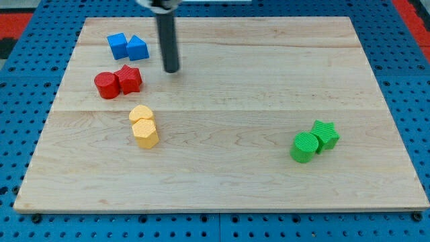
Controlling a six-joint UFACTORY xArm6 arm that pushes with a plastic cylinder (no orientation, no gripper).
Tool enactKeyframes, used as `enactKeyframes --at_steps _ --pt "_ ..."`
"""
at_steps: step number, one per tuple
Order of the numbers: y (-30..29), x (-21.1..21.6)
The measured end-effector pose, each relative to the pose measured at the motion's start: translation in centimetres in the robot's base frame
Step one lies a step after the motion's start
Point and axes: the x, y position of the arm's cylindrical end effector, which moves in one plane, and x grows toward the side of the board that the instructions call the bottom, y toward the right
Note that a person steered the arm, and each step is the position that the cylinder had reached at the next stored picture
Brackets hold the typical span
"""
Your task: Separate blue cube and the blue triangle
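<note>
Rod end first: my tip [172, 70] sits on the wooden board [269, 81] in the view's upper left region, a bare rod with nothing on it to open, close or hold, and touching no block. Its upper part runs out of the view's top edge, so the arm above it is cut off. Blue cube [117, 46] and blue triangle [137, 48] stand side by side to the view's left of the tip and a little higher up, touching or very nearly so; I cannot make out a gap between them. Triangle is the nearer of the two to the tip, with bare board between it and the rod. Below that pair, red cylinder [106, 86] and a red star-like block [129, 79] sit pressed together, the star just down and left of the tip. Further down, two yellow blocks touch: the lower a yellow hexagon [145, 134], the upper yellow block [141, 113] partly hidden behind it, shape hard to read. Well apart at the view's lower right, green cylinder [304, 147] touches a green star [326, 134]. Blue pegboard [20, 134] surrounds the board, cut off on all sides
</note>
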Motion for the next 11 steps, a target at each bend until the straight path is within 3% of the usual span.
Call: enactKeyframes --at_steps 2,3,5,6,8,10,11 --pt "-11.9 -1.5" --pt "-12.2 -4.9" --pt "0.1 -2.0" --pt "2.7 -2.0" --pt "-1.6 -8.0" --pt "-2.8 -7.3" --pt "-6.2 -7.8"
